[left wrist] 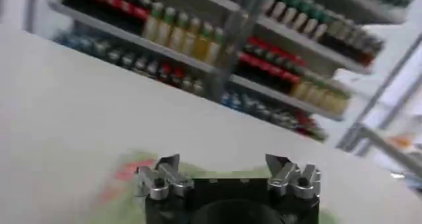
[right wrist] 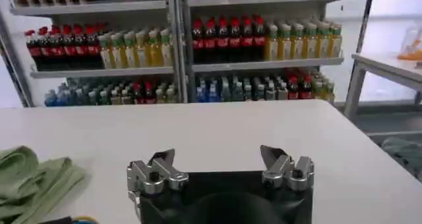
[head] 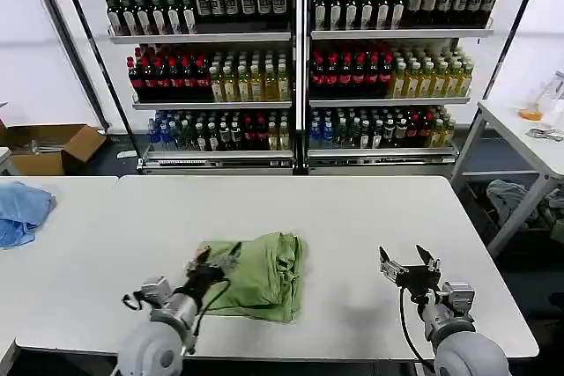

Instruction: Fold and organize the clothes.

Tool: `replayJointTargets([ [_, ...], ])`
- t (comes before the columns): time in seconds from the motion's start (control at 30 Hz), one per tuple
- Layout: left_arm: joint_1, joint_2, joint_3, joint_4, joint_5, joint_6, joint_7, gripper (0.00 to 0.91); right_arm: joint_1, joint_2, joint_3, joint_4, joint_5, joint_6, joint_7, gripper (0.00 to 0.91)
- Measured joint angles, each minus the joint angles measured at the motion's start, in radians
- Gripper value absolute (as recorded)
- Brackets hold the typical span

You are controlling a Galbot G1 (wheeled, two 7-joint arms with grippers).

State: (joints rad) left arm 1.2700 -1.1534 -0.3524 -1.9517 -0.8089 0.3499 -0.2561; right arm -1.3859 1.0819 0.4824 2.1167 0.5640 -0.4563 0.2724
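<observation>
1. The left end effector [head: 214, 261] hangs over the near left edge of the folded sage-green shirt [head: 260, 276], its fingers spread and holding nothing; whether the tips touch the cloth cannot be told. The left arm reaches in from the near edge of the surface [head: 352, 217].
2. In the left wrist view the same end effector [left wrist: 224, 168] shows two metal fingertips parted wide, with a blur of green cloth beneath them.
3. The right end effector [head: 410, 263] hovers over bare tabletop, well apart from the shirt on its left, its fingers open and empty. The right wrist view shows the end effector [right wrist: 218, 159] with both fingertips wide apart, and the shirt [right wrist: 30, 182] bunched in folds off to one side.
4. The shirt lies as a rough, rumpled rectangle near the front edge of the white surface, left of centre.
5. No label or writing can be read on the bottles or the shirt.
6. A crumpled light-blue cloth [head: 22, 211] rests on an adjoining white table at far left.
7. Behind the surface stand metal shelves [head: 295, 37] stocked with rows of dark, red-capped, yellow and green drink bottles. An open cardboard box [head: 48, 147] sits on the floor at left; another white table [head: 520, 134] stands at right.
</observation>
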Motion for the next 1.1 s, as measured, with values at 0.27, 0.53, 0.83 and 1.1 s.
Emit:
replayJointTargets([
  [0.27, 0.023, 0.024, -0.067, 0.064, 0.003, 0.018, 0.010, 0.907, -0.011, 0.003, 0.011, 0.005, -0.001, -0.003, 0.003, 0.907],
  [0.53, 0.025, 0.012, -0.079, 0.080, -0.098, 0.077, 0.040, 0.846, -0.019, 0.002, 0.022, 0.019, 0.000, -0.005, 0.004, 0.907],
  [0.83, 0.012, -0.003, -0.088, 0.108, -0.183, 0.102, 0.060, 0.020, -0.019, 0.002, 0.024, 0.028, 0.001, -0.007, 0.007, 0.907],
  [1.1, 0.027, -0.014, -0.109, 0.106, -0.282, 0.118, 0.082, 0.020, -0.023, 0.001, 0.024, 0.036, 0.001, -0.007, 0.010, 0.907],
])
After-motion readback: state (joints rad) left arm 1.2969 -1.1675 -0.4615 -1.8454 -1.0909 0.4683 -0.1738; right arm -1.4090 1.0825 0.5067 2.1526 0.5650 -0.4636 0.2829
